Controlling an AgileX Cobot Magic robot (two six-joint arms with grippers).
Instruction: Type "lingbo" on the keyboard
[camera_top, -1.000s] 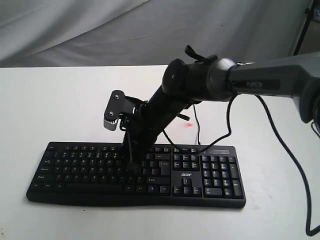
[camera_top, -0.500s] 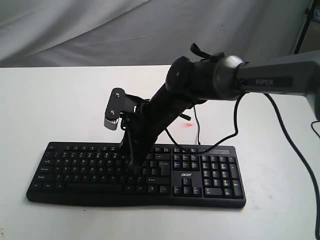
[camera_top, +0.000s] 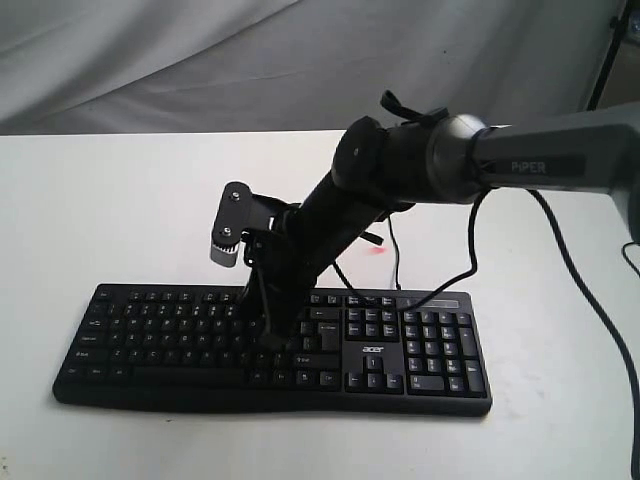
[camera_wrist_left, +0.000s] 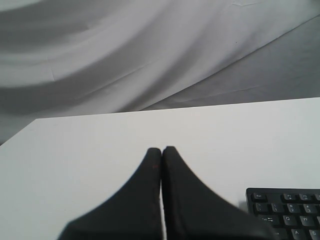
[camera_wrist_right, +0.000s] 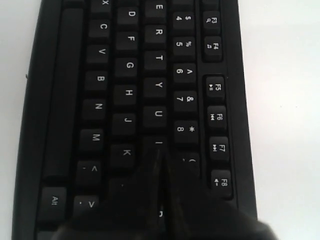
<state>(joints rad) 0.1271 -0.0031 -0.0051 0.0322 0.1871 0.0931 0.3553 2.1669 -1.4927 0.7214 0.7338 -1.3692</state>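
White tabletop (camera_top: 120, 210) spreads across the exterior view, with grey cloth (camera_top: 200, 60) hanging in folds behind it. The keyboard (camera_top: 180, 340), wide and black with a number pad and an acer logo, lies flat along the near side of the tabletop, its long edge running left to right. The dark right arm (camera_top: 400, 160), marked PiPER, reaches in from the right and slants down across the middle of the keyboard. The right gripper (camera_wrist_right: 159, 154) points steeply down at the letter block. Its fingers (camera_wrist_right: 172, 200) are pressed together with no gap, and the joined tip sits at the edge of the I key (camera_wrist_right: 159, 141), covering the key next to it. Whether the tip presses a key cannot be told. The left gripper (camera_wrist_left: 161, 150) hangs over bare tabletop with its fingers (camera_wrist_left: 145, 195) closed flat against each other, one corner of the keyboard just beside it. A small red spot (camera_top: 377, 250) shows on the tabletop behind the keyboard.
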